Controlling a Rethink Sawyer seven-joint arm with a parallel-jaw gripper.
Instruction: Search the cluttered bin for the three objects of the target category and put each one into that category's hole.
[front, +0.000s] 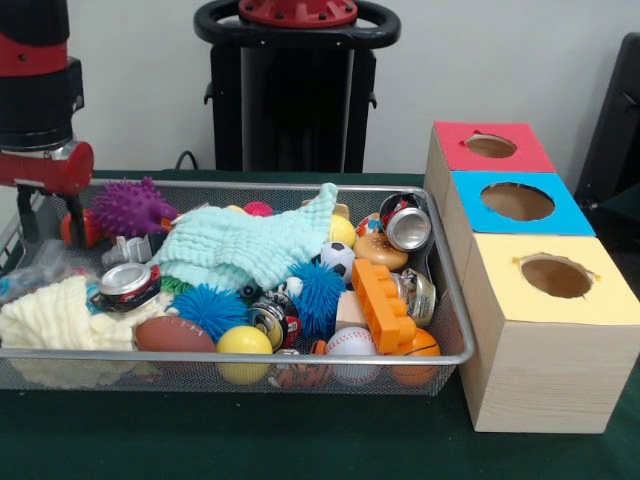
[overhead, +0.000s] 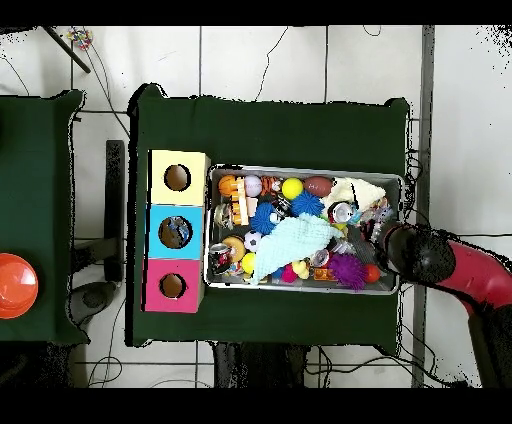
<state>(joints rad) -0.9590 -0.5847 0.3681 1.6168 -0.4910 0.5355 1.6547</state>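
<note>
A wire mesh bin (front: 250, 357) holds a jumble. Crushed cans lie at the right (front: 407, 228), the left (front: 127, 283) and the middle (front: 272, 320). Near the front are a yellow ball (front: 244, 342), a baseball (front: 351, 343), a football (front: 174, 334) and a basketball (front: 420, 347). A mint towel (front: 255, 245) covers the centre. My gripper (front: 48, 218) hangs open over the bin's left end, above a clear plastic bag (front: 30, 272), holding nothing. In the overhead view the gripper (overhead: 380, 238) is over the bin's right end (overhead: 398, 230).
Beside the bin stands a wooden box with a red hole (front: 490, 146), a blue hole (front: 517, 201) and a yellow hole (front: 556, 276). Blue spiky balls (front: 318, 290), a purple spiky toy (front: 130, 207), an orange brick (front: 383, 305) and a cream cloth (front: 50, 315) crowd the bin.
</note>
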